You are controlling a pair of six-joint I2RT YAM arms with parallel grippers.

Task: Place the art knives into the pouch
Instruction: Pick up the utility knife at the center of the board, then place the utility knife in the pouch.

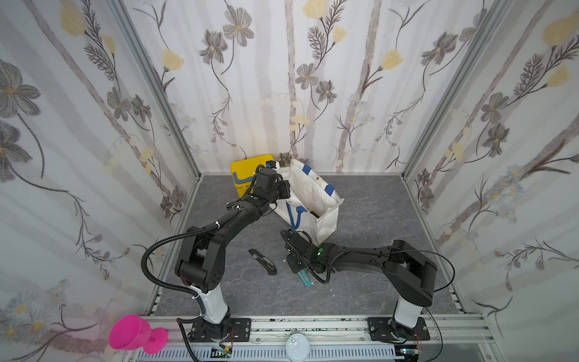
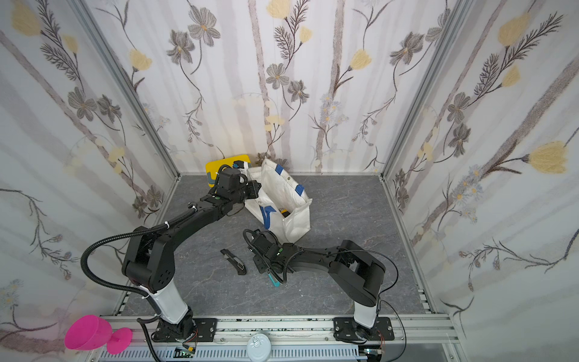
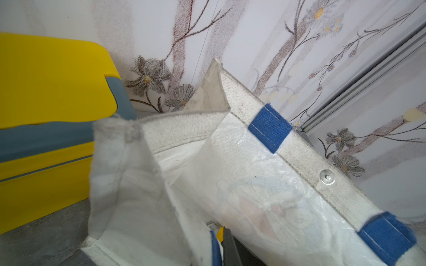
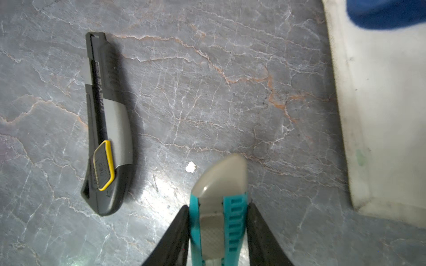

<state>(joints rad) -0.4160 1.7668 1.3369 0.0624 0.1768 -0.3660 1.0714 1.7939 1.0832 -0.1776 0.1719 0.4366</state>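
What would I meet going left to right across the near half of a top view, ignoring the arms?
Pink goblet → black utility knife → teal art knife, pinched in the right tool. The white cap at the front rail overlaps the teal knife, so it is omitted.

Teal art knife (image 4: 219, 221), clamped in the right gripper (image 4: 218, 206), runs off the right wrist picture's edge; so does the pouch (image 4: 380, 115), its blue handle (image 4: 387, 13) a blur. In both top views the right arm (image 1: 360, 254) covers part of that knife. A yellow-and-black item (image 2: 284, 213) inside the pouch is mostly hidden.
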